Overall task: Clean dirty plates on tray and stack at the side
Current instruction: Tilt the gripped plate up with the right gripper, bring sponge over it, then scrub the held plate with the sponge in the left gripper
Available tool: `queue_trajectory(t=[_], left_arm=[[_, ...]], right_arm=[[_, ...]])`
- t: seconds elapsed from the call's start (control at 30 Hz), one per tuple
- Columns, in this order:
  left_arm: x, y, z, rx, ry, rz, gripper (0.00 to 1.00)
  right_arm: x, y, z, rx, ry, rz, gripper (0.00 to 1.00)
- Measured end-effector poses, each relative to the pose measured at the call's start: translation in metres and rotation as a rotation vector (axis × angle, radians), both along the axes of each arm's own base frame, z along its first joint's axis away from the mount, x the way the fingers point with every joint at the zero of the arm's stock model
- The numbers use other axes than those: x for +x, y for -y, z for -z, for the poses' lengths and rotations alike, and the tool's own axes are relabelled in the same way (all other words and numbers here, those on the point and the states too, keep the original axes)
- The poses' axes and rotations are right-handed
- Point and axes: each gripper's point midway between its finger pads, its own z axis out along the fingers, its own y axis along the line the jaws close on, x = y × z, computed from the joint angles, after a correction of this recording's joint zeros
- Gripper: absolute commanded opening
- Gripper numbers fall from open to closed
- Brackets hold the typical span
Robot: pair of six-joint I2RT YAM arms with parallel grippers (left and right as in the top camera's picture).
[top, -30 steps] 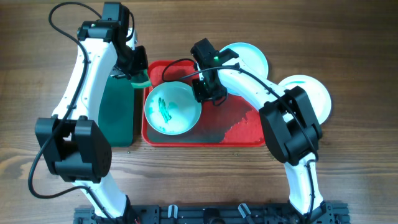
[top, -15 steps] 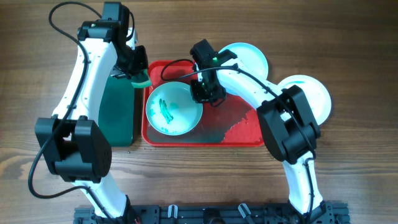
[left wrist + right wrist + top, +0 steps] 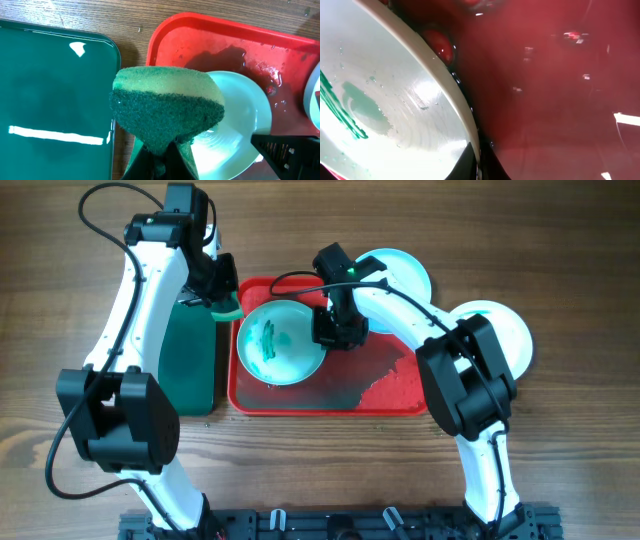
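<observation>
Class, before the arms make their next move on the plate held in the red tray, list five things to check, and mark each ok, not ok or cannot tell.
1. Grip on the rim: ok, the right claw is shut on the tilted plate.
2. Tool in hand: ok, the left claw holds the sponge.
3. Sponge on the smears: not ok, it hangs at the red tray left edge.
4. Plate wiped: not ok, green shows on it.
5. Stack begun: not ok, the side plates lie side by side.
</observation>
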Motion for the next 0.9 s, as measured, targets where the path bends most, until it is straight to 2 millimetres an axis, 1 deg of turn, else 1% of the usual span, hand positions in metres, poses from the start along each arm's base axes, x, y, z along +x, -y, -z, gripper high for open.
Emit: queue_trajectory(t=[0.17, 0.27, 0.33, 0.43, 0.53, 0.6, 0.77, 0.9], left_arm=[[0.004, 0.0, 0.004, -0.001, 0.007, 0.0, 0.04], [0.007, 0.003, 0.018, 0.0, 0.003, 0.004, 0.04], [0.008, 0.006, 0.037, 0.001, -0.011, 0.013, 0.04], [0.001, 0.014, 0.064, 0.002, -0.047, 0.035, 0.04], [-0.006, 0.03, 0.091, -0.024, -0.071, 0.107, 0.04], [-0.009, 0.041, 0.103, -0.043, -0.072, 0.157, 0.04], [-0.011, 0.056, 0.112, -0.055, -0.047, 0.231, 0.04], [-0.016, 0.061, 0.117, -0.057, -0.056, 0.253, 0.04]], right_arm=[[-0.001, 0.001, 0.0, 0.011, -0.006, -0.024, 0.04], [-0.002, 0.001, 0.0, 0.023, -0.006, -0.044, 0.04], [-0.002, 0.0, 0.0, 0.031, -0.005, -0.056, 0.04], [-0.001, -0.002, 0.0, 0.048, 0.002, -0.075, 0.04], [0.0, -0.004, 0.0, 0.058, 0.008, -0.088, 0.04], [0.0, -0.004, 0.0, 0.059, 0.009, -0.091, 0.04], [0.0, -0.004, 0.0, 0.061, 0.009, -0.098, 0.04], [0.001, -0.001, -0.001, 0.073, 0.009, -0.105, 0.04]])
